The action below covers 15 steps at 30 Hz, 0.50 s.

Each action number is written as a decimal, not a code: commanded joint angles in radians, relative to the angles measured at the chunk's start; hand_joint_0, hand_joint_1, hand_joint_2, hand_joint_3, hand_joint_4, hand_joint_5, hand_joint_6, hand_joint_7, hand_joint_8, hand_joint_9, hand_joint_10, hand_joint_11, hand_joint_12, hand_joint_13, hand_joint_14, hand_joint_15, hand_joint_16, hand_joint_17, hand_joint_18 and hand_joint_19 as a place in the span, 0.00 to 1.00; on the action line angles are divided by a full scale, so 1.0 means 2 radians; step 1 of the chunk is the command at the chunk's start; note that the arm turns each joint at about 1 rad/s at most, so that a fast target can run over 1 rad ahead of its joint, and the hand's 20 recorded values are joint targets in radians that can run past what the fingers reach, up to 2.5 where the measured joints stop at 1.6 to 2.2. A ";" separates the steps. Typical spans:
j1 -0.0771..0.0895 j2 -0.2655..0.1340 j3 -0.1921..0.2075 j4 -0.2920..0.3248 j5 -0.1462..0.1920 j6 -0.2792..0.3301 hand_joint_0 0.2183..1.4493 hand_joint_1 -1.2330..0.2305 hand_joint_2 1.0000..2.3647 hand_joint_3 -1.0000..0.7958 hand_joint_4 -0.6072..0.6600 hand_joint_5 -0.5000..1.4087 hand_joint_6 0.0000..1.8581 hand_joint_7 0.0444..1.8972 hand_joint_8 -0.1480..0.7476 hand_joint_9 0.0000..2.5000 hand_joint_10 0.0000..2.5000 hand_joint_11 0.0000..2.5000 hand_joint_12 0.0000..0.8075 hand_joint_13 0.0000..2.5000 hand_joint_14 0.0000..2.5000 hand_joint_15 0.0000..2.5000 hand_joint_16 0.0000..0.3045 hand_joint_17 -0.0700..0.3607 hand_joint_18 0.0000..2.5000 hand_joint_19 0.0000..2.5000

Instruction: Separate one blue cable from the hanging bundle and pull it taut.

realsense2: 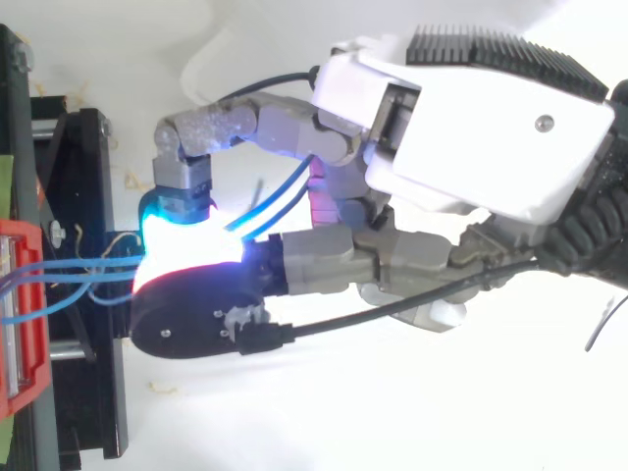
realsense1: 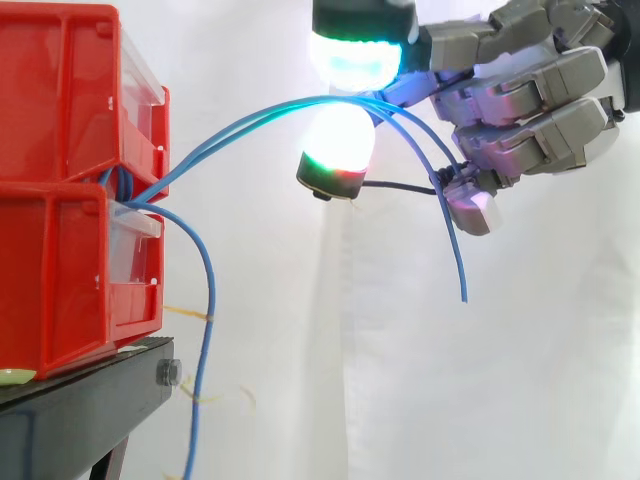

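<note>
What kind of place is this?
Probably a robot test lab, not a home: a robot hand pinches blue cables, red bins sit on a black stand, and a plain white curtain hangs behind.

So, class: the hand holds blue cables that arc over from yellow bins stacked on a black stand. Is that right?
No. The side view shows the bins are red, not yellow. The rest stands: the hand holds blue cables that arc over from the bins stacked on a black stand.
</note>
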State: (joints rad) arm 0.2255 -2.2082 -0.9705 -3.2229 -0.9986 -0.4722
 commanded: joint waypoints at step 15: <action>0.000 0.000 -0.001 0.000 0.000 -0.002 0.38 0.32 0.00 0.46 0.53 0.34 0.27 0.63 0.32 0.98 0.02 0.44 0.50 0.81 0.01 0.44 0.17 0.44 0.54 0.29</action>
State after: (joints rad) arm 0.2255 -2.2080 -0.9721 -3.2229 -0.9986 -0.4760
